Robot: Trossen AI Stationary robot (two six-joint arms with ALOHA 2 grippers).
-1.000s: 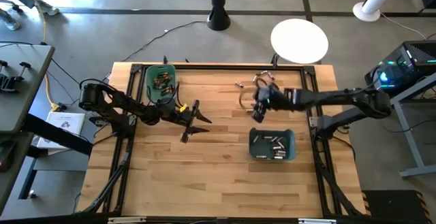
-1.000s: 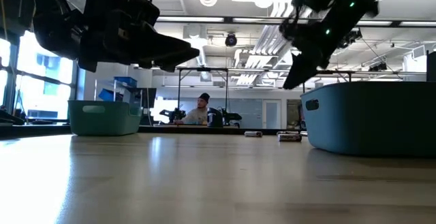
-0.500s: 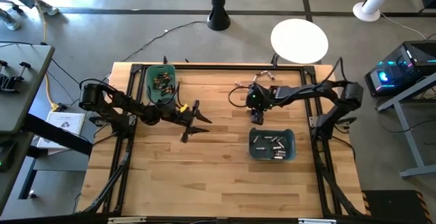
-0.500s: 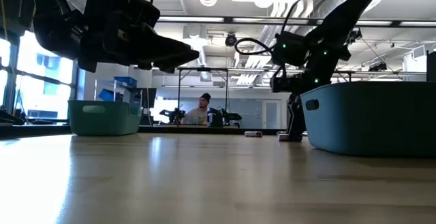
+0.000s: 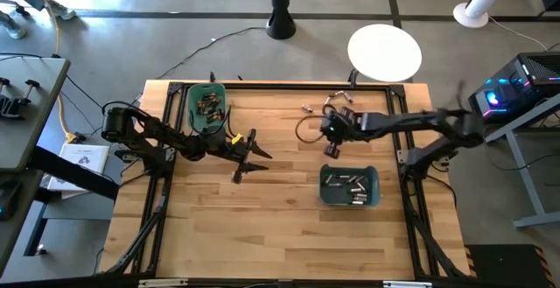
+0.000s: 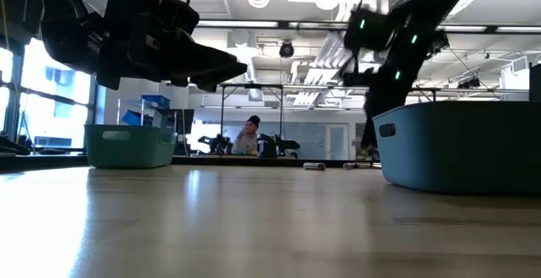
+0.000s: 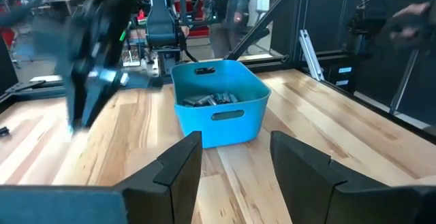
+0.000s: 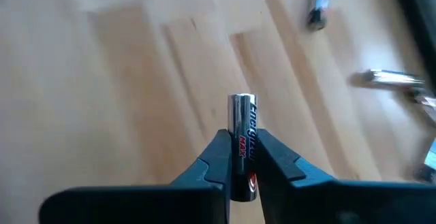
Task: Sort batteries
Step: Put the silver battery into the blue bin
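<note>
Looks mostly sorted: both the green bin (image 5: 207, 107) and blue bin (image 5: 349, 186) hold batteries, right claw (image 8: 240, 157) is pinching a battery (image 8: 242, 125) above the table, left claw (image 7: 235, 157) hangs spread, few strays (image 5: 337, 98) left.

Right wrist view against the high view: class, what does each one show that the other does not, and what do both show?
Only the right wrist view shows the right gripper shut on a silvery battery, its printed label facing the camera.

Only the high view shows the green bin, the teal bin and the left gripper hanging over mid-table.

Both show the wooden table and loose batteries lying on it.
</note>
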